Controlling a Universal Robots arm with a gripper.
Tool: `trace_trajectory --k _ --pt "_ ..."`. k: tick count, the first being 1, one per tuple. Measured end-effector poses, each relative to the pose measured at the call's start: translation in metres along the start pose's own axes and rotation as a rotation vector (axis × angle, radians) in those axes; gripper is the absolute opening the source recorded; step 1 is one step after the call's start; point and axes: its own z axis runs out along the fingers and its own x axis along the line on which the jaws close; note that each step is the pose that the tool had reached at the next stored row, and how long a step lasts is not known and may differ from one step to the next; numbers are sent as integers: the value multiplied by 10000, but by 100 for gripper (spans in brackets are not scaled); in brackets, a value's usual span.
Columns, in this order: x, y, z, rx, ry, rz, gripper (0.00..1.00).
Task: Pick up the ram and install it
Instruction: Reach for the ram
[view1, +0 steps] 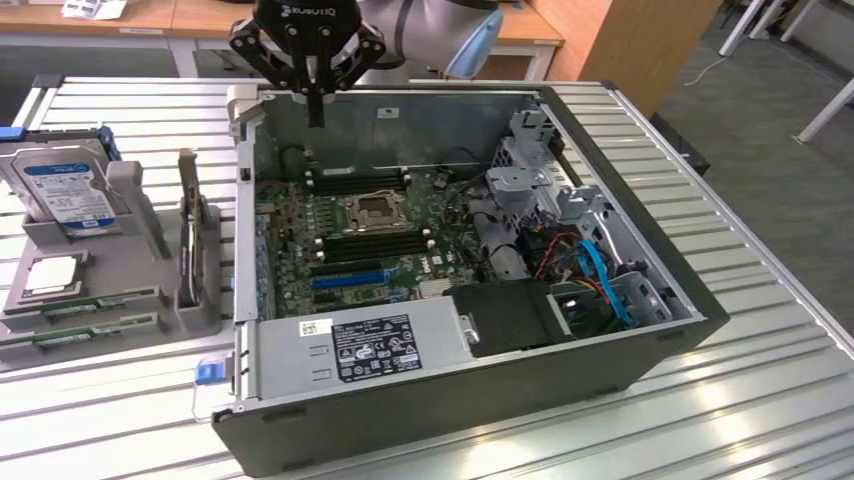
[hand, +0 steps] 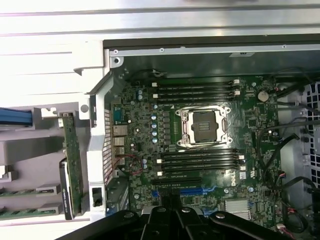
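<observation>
The ram lies as two thin green sticks, one behind the other, in a grey holder at the exterior view's left, outside the open computer case. In the wrist view the same sticks appear beside the case wall. My gripper hangs shut and empty above the case's back part, far from the sticks. Its fingers point down over the motherboard. Empty black memory slots flank the processor socket.
A silver hard drive with a blue label and a square processor chip sit in the same holder. An upright green card stands between holder and case. Power supply, drive cages and cables fill the case's other side.
</observation>
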Motion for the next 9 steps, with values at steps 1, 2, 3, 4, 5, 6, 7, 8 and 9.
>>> trace_trajectory --k 1,2,3,4,5,6,7,8,9 --pt "14 -1 0 0 0 0 10" --pt "28 -2 -1 0 1 -1 10" --pt "43 -3 -1 0 0 -1 10" --pt "58 -4 -1 0 0 -1 10" --pt "72 -5 -2 1 1 -2 10" --pt "86 -6 -2 1 1 -2 10" --pt "101 -8 -2 1 1 -1 10" --pt "115 -9 -2 1 0 -1 10" --pt "131 -10 -2 0 1 -1 10"
